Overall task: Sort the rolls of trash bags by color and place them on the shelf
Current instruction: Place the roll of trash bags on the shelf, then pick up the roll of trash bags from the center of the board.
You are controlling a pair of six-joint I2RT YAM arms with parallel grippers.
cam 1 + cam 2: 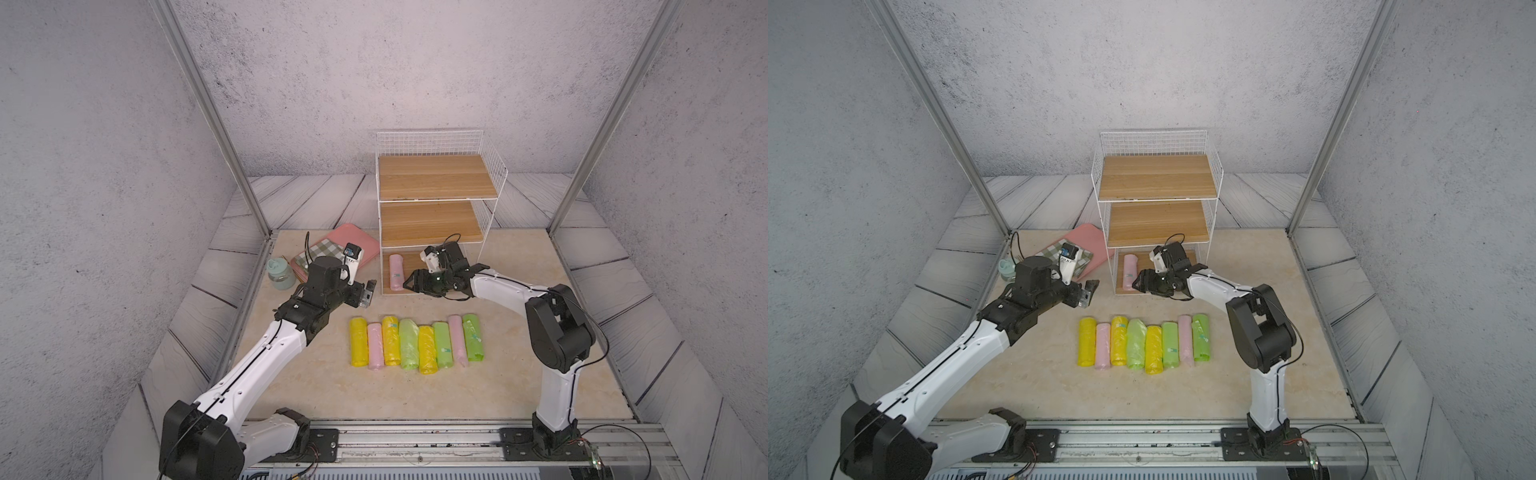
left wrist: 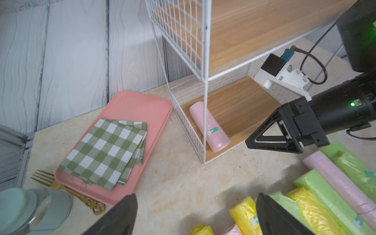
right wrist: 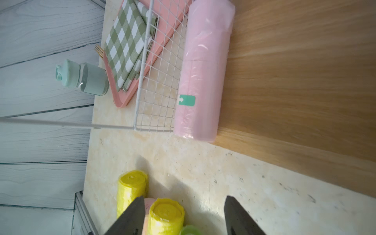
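One pink roll lies on the bottom board of the shelf, long axis front to back. Just outside that tier we see the right gripper, jaws apart and empty. The remaining rolls lie side by side before the shelf, axes pointing at it. We judge the slim pink roll nearer the right gripper than the wide-open, empty left gripper.

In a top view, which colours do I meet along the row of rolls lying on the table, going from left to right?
In a top view: yellow roll → pink roll → second yellow roll → green roll → third yellow roll → second green roll → second pink roll → third green roll.
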